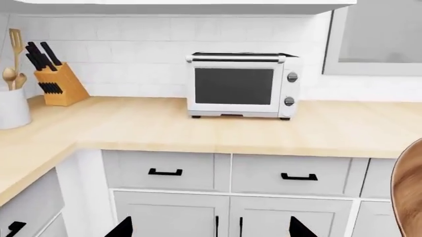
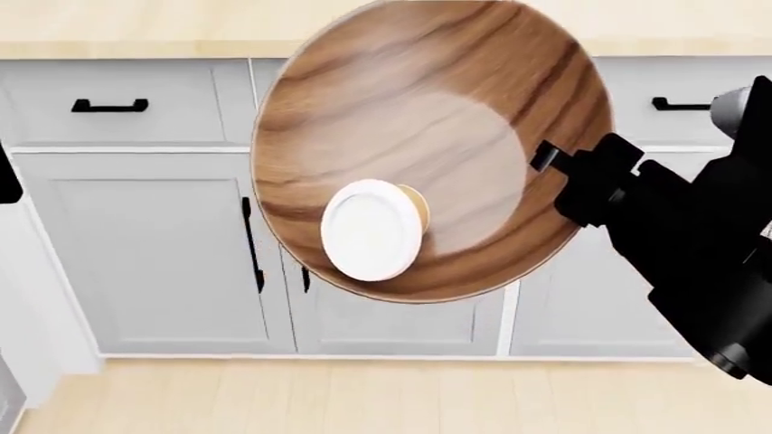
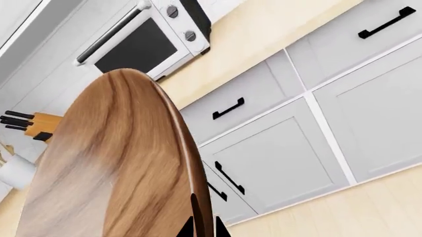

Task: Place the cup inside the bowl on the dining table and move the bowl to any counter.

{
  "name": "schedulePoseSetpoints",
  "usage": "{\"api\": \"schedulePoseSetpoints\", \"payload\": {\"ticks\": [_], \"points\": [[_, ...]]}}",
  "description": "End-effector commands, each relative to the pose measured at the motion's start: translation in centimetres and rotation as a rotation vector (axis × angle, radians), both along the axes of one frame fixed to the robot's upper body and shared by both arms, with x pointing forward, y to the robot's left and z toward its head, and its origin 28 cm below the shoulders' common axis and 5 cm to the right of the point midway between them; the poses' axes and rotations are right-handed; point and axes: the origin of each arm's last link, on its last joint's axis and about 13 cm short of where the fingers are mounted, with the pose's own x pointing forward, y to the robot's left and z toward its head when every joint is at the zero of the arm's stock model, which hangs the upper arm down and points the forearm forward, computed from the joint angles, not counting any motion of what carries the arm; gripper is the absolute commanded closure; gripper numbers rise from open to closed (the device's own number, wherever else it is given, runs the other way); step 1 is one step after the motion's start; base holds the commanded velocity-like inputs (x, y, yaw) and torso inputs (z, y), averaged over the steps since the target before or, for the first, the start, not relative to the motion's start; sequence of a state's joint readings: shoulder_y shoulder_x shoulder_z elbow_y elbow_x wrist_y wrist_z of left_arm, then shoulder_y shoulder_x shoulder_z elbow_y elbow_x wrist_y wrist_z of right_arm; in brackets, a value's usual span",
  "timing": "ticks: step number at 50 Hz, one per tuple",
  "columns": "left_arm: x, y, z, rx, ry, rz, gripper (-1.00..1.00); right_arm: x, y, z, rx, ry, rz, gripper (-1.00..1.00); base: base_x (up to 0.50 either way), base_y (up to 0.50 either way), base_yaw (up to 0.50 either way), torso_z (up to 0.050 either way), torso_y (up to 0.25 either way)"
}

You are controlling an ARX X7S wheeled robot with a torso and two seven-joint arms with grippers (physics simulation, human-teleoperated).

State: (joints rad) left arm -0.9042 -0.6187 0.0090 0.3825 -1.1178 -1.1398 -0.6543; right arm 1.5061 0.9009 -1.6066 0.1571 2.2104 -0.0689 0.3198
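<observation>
The wooden bowl (image 2: 483,108) hangs tilted in the air in front of the cabinets. My right gripper (image 3: 203,228) is shut on its rim, one fingertip on each side. The cup (image 2: 371,229) lies inside the bowl, its white lid facing the head camera and a bit of tan wall behind it. The bowl's outer side (image 3: 112,163) fills the left part of the right wrist view, and its edge (image 1: 408,192) shows in the left wrist view. My left gripper (image 1: 211,232) is open and holds nothing, facing the counter (image 1: 197,128). The dining table is out of view.
A white toaster oven (image 1: 240,85) stands on the counter, with a knife block (image 1: 58,81) and a white utensil holder (image 1: 12,106) in the left corner. Grey drawers and cabinet doors (image 2: 145,253) with black handles lie below. Pale wood floor (image 2: 362,398) runs in front.
</observation>
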Motion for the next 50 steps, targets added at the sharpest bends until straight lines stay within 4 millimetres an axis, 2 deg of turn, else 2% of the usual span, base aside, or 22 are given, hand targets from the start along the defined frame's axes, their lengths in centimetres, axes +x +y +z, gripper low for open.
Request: {"api": "schedulePoseSetpoints", "payload": {"ticks": [1,33,50], "points": [[0.12,0.20,0.07,-0.023,-0.009,0.001,-1.00,0.20,-0.41,0.91,-0.011,-0.047,-0.010,1.00,0.50,-0.01,0.00,0.000,0.000],[0.13,-0.07,0.15,-0.014,-0.020,0.008,-1.00,-0.36,-1.00,0.22,-0.017,-0.027,-0.033,1.00,0.50,-0.01,0.00,0.000,0.002],[0.06,0.22,0.11,-0.019,-0.021,0.013,-1.00,-0.26,-0.88,0.46,-0.029,-0.029,-0.033,1.00,0.50,-0.13,0.00,0.000,0.002]]}}
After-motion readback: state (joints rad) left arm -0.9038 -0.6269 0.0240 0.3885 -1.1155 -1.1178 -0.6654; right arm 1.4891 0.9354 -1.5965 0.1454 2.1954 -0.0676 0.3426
